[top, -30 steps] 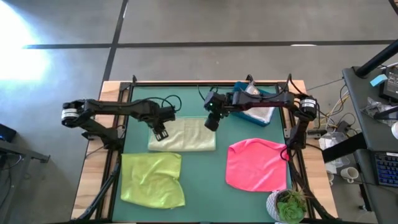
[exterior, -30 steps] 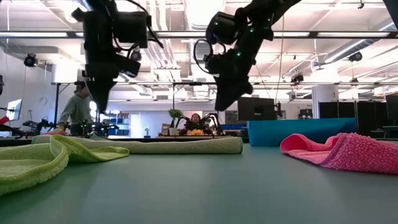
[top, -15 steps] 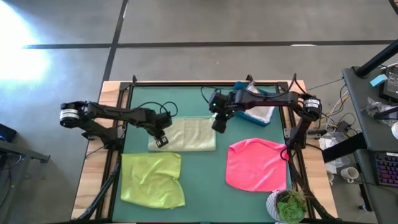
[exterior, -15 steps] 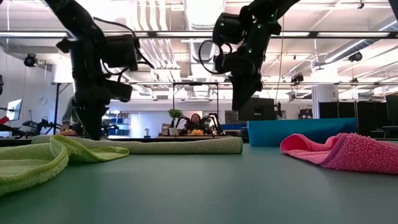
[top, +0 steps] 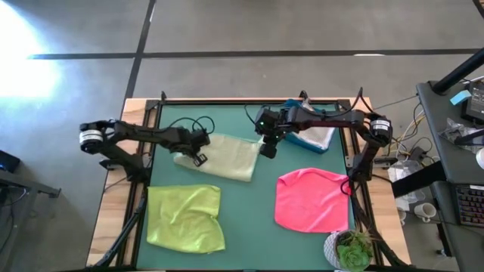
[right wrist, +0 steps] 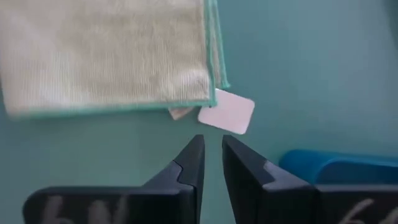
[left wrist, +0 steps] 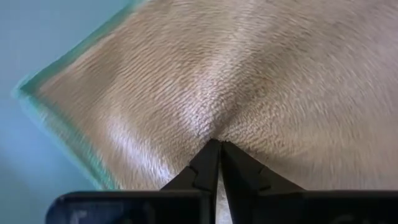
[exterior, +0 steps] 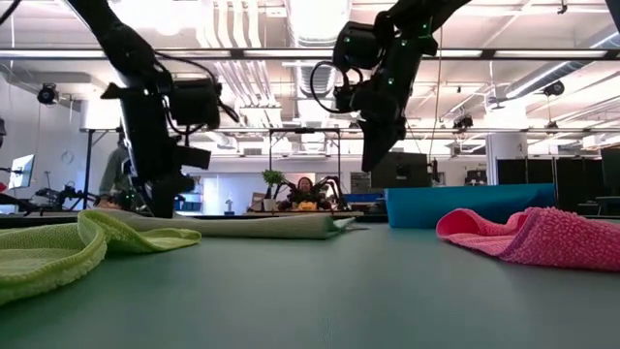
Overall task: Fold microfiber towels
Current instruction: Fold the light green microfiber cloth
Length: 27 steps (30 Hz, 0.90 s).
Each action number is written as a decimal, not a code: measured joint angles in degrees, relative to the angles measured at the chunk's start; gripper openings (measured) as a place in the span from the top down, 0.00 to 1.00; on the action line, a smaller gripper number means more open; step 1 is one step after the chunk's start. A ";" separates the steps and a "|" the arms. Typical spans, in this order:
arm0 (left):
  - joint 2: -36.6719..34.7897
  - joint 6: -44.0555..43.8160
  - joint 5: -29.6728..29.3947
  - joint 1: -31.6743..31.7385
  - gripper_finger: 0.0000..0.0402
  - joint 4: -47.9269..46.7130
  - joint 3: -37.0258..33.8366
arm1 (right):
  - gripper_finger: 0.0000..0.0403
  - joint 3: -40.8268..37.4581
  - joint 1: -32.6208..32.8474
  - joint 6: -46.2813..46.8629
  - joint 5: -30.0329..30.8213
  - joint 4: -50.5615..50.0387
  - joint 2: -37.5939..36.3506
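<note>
The pale green towel (top: 224, 156), folded at the back-middle of the tabletop (top: 261, 200), now lies skewed: the left claw (top: 198, 158) is shut, pressing down on its left part, and has pushed it. The right claw (top: 268, 149) has narrowed to a slight gap, hovering empty off the towel's right end.

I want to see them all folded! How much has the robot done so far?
The pale green towel already looks folded into a smaller rectangle. The left hand is shut and pressing on top of it, not gripping it. The right hand hangs above the mat near the blue bin, holding nothing. The lime green towel and the hot pink towel lie rumpled, still to do.
</note>
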 joint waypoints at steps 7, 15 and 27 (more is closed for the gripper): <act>4.03 3.00 -10.75 7.96 0.98 6.33 0.66 | 0.88 0.00 -0.48 0.48 0.50 0.43 0.00; 4.75 16.05 -10.57 14.37 0.98 6.10 5.11 | 0.88 0.00 -0.57 5.03 1.92 0.63 0.00; -0.41 8.59 10.36 5.13 0.98 13.72 9.46 | 0.88 0.00 -0.57 5.03 1.92 0.39 0.00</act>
